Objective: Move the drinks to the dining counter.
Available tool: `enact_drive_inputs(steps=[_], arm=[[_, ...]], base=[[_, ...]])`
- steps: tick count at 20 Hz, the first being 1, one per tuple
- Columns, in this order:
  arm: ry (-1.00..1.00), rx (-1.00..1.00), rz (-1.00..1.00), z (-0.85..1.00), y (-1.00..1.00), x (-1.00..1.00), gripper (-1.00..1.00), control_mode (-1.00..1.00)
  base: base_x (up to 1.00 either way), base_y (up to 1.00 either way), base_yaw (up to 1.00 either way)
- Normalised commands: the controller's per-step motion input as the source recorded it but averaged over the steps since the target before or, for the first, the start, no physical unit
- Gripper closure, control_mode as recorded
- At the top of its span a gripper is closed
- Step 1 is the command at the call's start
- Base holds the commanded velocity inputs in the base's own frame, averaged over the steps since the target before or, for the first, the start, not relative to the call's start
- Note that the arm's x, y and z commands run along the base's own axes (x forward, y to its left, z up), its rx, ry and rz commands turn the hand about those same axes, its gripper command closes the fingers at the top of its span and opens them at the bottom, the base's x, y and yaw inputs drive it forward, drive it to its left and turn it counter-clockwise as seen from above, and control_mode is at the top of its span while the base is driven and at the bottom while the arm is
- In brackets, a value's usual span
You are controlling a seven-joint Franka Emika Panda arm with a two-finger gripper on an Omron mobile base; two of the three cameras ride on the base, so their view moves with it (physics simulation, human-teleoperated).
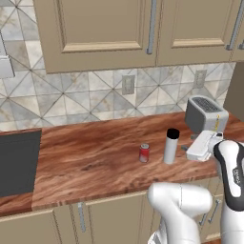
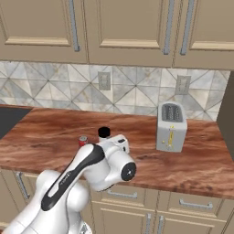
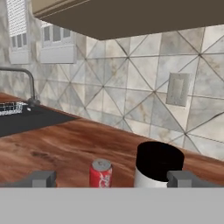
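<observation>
Lining up on the tall pale-grey cylinder [image 3: 157, 168], which stands upright on the wood counter [image 1: 95, 157].

From my hand view the gripper [image 3: 111, 178] has its fingertips spread wide and empty. The black-capped cylinder sits close ahead, off toward one fingertip, and the short red can [image 3: 101, 173] just beside it nearer centre. I judge, hazily, that the cylinder isn't yet between the fingers.

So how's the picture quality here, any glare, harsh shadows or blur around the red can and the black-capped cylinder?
Left base view: even, soft lighting, no glare, only faint shadows by the red can and the pale-grey cylinder, edges slightly soft. Right base view: equally flat, the arm hiding most of both drinks. Hand view: cabinet underside dark, the cylinder's black cap close and featureless, the can's lettering blurred.
</observation>
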Motion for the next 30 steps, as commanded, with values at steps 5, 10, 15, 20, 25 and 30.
enact_drive_inputs(steps=[5, 10, 15, 20, 25, 30], arm=[[0.0, 0.01, 0.0, -0.05, -0.24, 0.23, -1.0, -1.0], [0.0, 0.01, 0.02, -0.05, -0.1, 0.35, -1.0, -1.0], [0.01, 0.0, 0.02, -0.07, 0.0, 0.33, -1.0, -1.0], [0.02, 0.0, 0.03, -0.12, 0.0, 0.27, -1.0, -1.0], [0.02, 0.0, 0.02, -0.16, 0.0, 0.12, -1.0, -1.0], [0.01, 0.0, 0.0, -0.11, 0.0, 0.0, -1.0, -1.0]], base=[[0.0, 0.0, 0.0], [0.0, 0.0, 0.0], [0.0, 0.0, 0.0], [0.0, 0.0, 0.0], [0.0, 0.0, 0.0], [0.0, 0.0, 0.0]])
